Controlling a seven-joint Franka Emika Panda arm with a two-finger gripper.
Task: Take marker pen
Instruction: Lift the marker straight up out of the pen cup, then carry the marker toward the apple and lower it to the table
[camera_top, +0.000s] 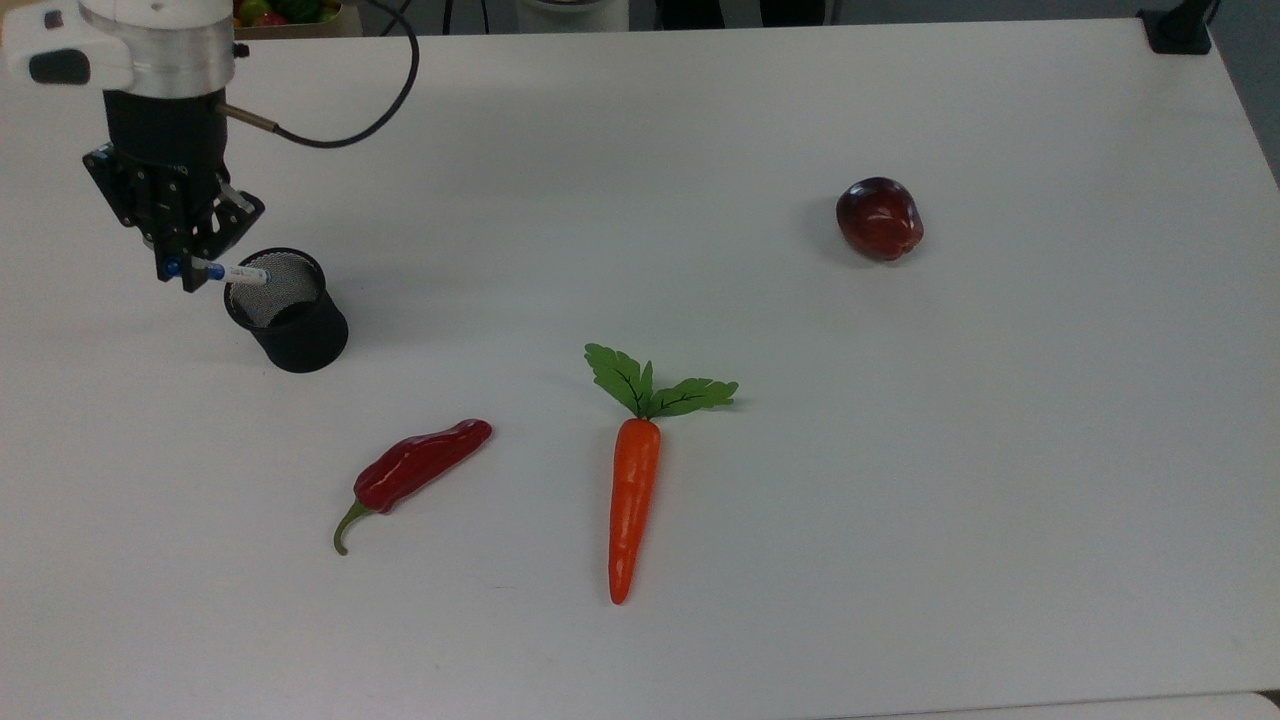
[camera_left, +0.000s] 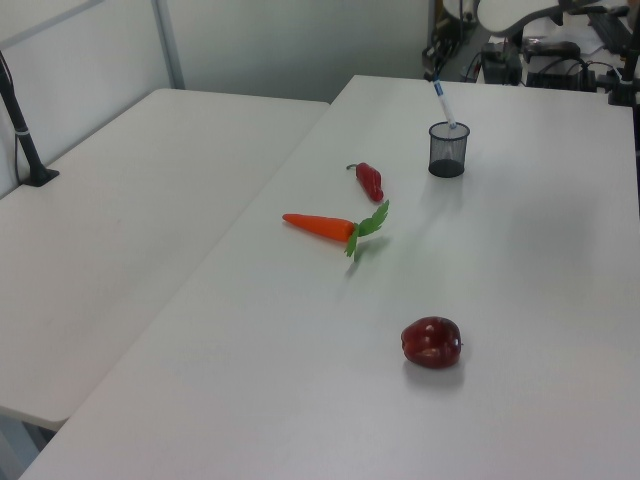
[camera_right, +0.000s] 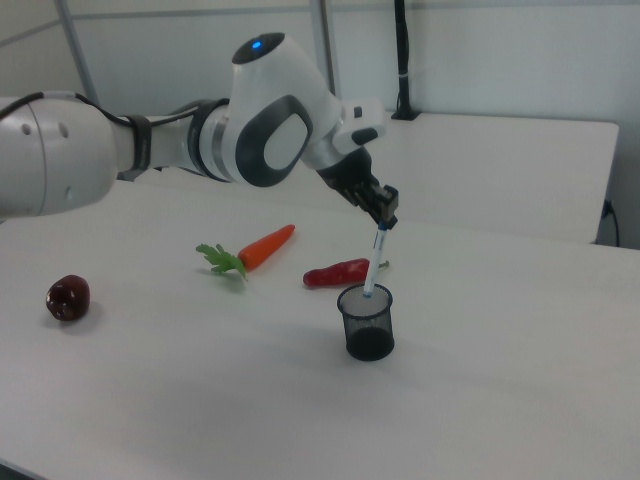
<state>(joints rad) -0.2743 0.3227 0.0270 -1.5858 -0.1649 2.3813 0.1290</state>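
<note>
Black gripper (camera_top: 178, 268) fingers are pinched on the blue-capped upper end of the marker pen (camera_top: 236, 272), with no gap showing beyond the pen's own width. In the right view the gripper (camera_right: 385, 222) hangs above the black mesh pen cup (camera_right: 366, 322), and the marker pen (camera_right: 374, 262) slants down from it, white barrel with a small blue label, its lower end just inside the cup's rim. In the left view the marker pen (camera_left: 444, 106) leans toward the left view's left, rising out of the mesh pen cup (camera_left: 448, 150), its top near the dark gripper (camera_left: 434, 74) at the far end of the table.

In the top view the mesh pen cup (camera_top: 287, 310) stands on the white table (camera_top: 1000, 450) near the top view's left edge. A red chilli pepper (camera_top: 415, 468) lies below and to the right of the cup, well apart from it. An orange carrot (camera_top: 633, 500) with green leaves lies further toward the top view's right, tip pointing to the near edge. A dark red apple (camera_top: 879, 218) sits alone toward the top view's upper right, well apart from everything else.
</note>
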